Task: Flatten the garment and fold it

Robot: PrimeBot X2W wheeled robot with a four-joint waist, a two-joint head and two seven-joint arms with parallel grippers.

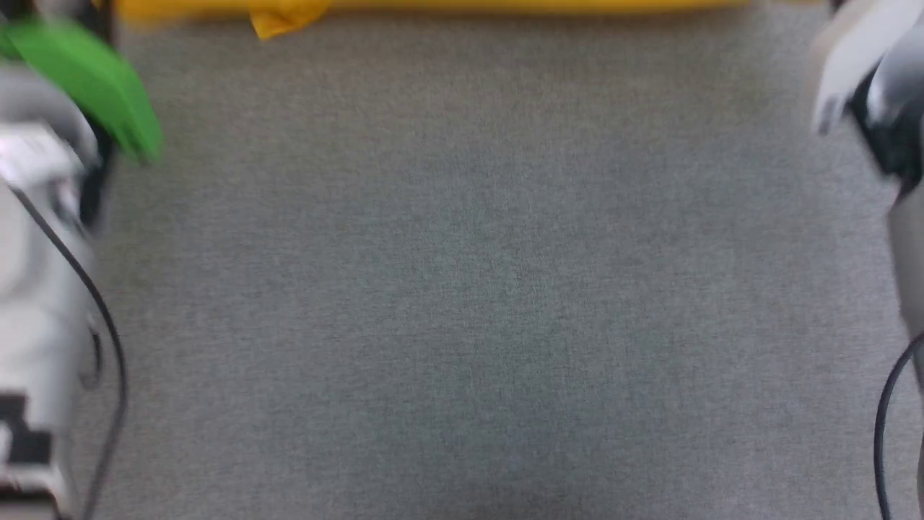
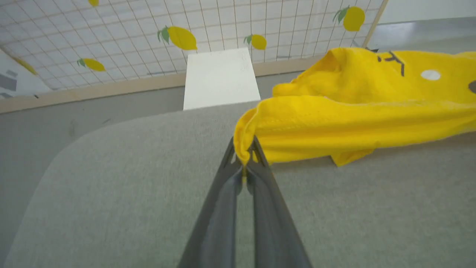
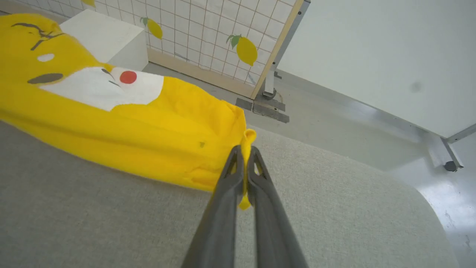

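Yellow garment [image 2: 353, 123] pinched at both ends: left pincer [image 2: 244, 150] clamped, right pincer [image 3: 245, 153] clamped.

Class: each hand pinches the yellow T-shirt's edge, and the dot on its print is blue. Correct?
No: the dot is red, as the right wrist view shows. The left hand and right hand do each pinch the yellow T-shirt.
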